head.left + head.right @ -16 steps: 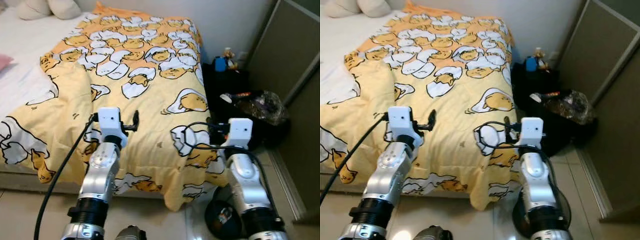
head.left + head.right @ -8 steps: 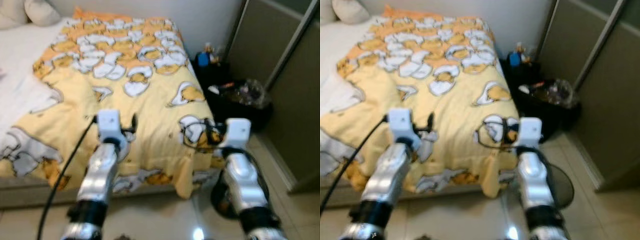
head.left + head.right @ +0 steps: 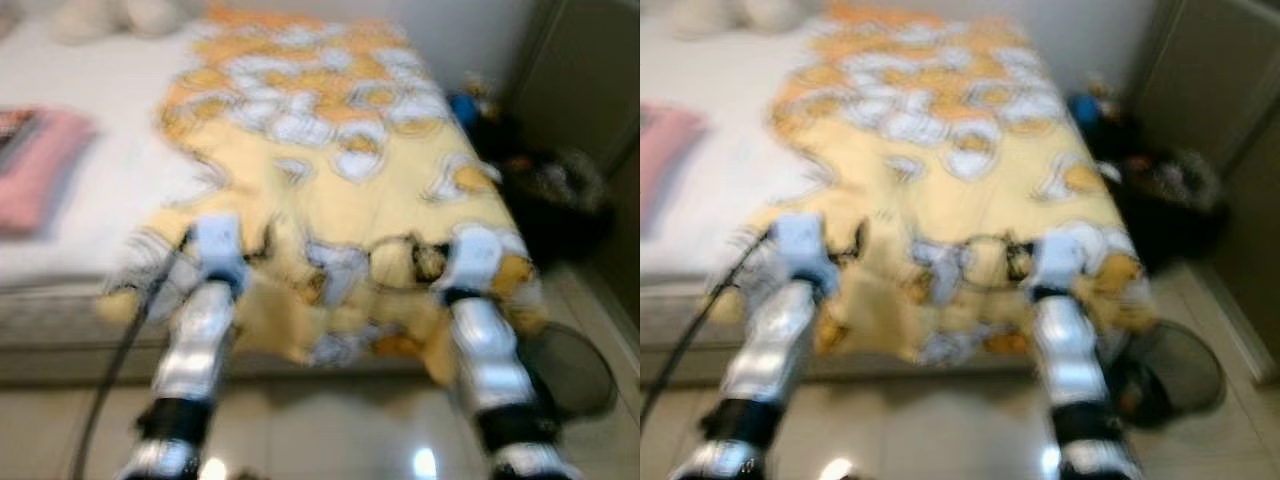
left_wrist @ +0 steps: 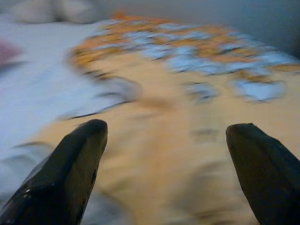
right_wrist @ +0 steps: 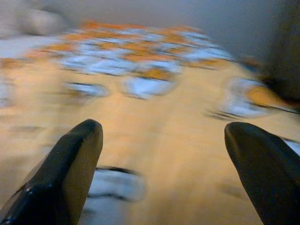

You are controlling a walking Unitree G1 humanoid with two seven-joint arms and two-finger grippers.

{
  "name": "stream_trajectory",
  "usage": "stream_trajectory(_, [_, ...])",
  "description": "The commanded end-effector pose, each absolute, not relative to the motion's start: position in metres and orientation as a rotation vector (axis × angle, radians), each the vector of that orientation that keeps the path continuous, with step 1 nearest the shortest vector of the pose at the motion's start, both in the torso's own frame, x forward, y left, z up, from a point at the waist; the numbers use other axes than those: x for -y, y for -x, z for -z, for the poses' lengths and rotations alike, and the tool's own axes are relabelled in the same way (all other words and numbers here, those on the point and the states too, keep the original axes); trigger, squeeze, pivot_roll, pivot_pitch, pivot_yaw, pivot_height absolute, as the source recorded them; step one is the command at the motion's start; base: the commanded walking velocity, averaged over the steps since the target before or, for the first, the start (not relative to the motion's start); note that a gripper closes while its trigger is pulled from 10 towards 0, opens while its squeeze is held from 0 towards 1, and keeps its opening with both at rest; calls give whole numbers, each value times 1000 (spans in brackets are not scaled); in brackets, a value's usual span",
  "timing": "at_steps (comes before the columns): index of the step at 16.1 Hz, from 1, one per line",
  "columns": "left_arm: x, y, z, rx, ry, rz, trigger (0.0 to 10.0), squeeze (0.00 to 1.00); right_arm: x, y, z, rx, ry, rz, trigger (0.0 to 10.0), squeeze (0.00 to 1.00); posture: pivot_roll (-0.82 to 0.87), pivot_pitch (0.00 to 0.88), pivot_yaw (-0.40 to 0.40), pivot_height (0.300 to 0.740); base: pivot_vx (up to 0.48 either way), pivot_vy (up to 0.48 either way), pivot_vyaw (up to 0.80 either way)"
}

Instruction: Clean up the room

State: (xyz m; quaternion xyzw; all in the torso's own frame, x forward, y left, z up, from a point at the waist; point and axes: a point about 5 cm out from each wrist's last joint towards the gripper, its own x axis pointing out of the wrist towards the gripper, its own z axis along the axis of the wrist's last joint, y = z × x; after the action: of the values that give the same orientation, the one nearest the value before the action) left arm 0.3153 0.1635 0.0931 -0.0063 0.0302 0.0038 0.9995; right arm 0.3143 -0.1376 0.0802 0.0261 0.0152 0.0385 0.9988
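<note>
all head frames are motion-blurred, detail is soft. a yellow blanket printed with white-and-orange egg cartoons point(image 3: 340, 190) lies spread over the right part of a bed with a white sheet point(image 3: 110, 170), its near edge hanging over the foot of the bed toward the glossy pale tiled floor point(image 3: 320, 440). its left side is rumpled, with bare sheet beyond it. a pink folded cloth point(image 3: 40, 170) lies on the white sheet at the left, well apart from the blanket. pale pillows point(image 3: 110, 15) sit at the head of the bed. both silver arms are raised in front of the bed's foot. left gripper point(image 4: 166, 140) is released, its two black fingers point(image 4: 70, 168) spread wide with nothing between them, hovering over the left part of the blanket near its rumpled side. right gripper point(image 5: 164, 140) is also released, fingers point(image 5: 65, 168) wide apart and empty, pointing along the blanket's right part. to the right of the bed, against the wall, a dark pile of clutter with a crinkly clear plastic bag point(image 3: 560, 190) and a small blue object point(image 3: 463, 108) sit near a grey-brown sliding door point(image 3: 590, 70). a dark round object point(image 3: 570, 370) lies on the floor just beside the right arm, too blurred to identify.
</note>
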Motion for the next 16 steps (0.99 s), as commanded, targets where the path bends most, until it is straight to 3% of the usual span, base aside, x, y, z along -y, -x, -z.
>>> stream_trajectory(1, [-154, -318, -97, -44, 17, 21, 10000, 0, 149, -315, -84, -15, -26, -53, 10000, 0, 26, 0, 14, 740, 0, 480, 0])
stream_trajectory(11, [-160, -326, -99, -41, -3, 13, 10000, 0, 145, -316, -81, -26, -14, -77, 10000, 0, 42, 0, -8, 740, 0, 480, 0])
stream_trajectory(13, [-157, -328, -99, -46, -55, 59, 10000, 0, 147, -316, -80, -24, -14, -61, 10000, 0, 40, 0, -6, 740, 0, 476, -763])
stream_trajectory(16, [-152, -330, -99, -46, -47, 76, 10000, 0, 146, -314, -79, -21, 6, -60, 10000, 0, 33, 0, -1, 740, 109, 0, 0])
